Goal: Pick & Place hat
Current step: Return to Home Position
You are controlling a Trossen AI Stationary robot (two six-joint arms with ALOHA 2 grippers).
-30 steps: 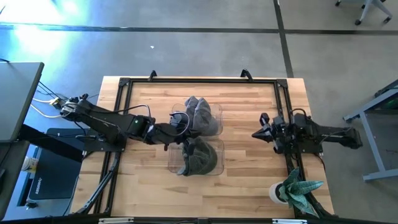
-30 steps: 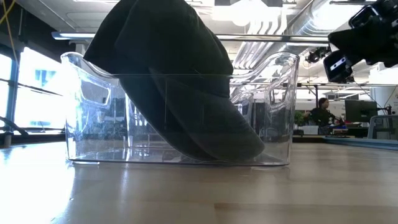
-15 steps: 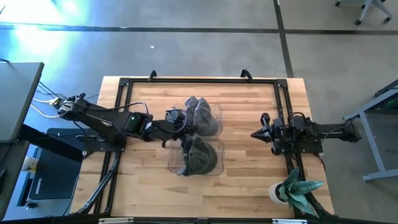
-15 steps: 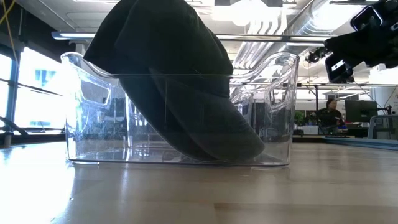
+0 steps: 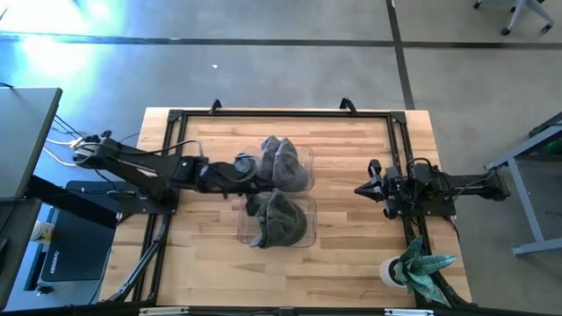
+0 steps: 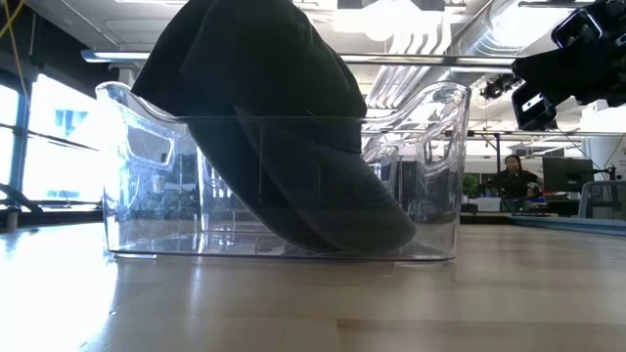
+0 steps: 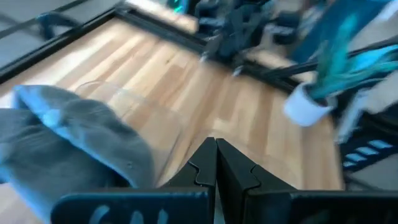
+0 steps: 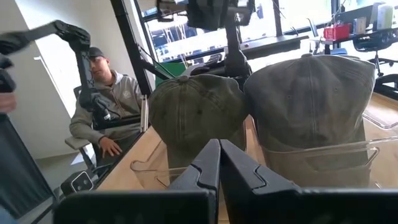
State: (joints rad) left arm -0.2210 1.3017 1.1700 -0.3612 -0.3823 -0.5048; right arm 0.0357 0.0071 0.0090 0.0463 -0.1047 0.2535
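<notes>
gray cap (image 7: 68, 143) lies just beside the left gripper (image 7: 216, 149), fingers closed and empty.

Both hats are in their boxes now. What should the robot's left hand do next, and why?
Probably draw the left hand back toward its own side of the table. It is shut and empty, hanging beside the gray cap, and the dark cap is binned too. The right hand sits parked at the right edge.

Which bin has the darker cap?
The lower transparent bin in the high view: its black cap is clearly darker. The upper transparent bin holds the lighter gray cap, with the left claw shut beside it.
</notes>
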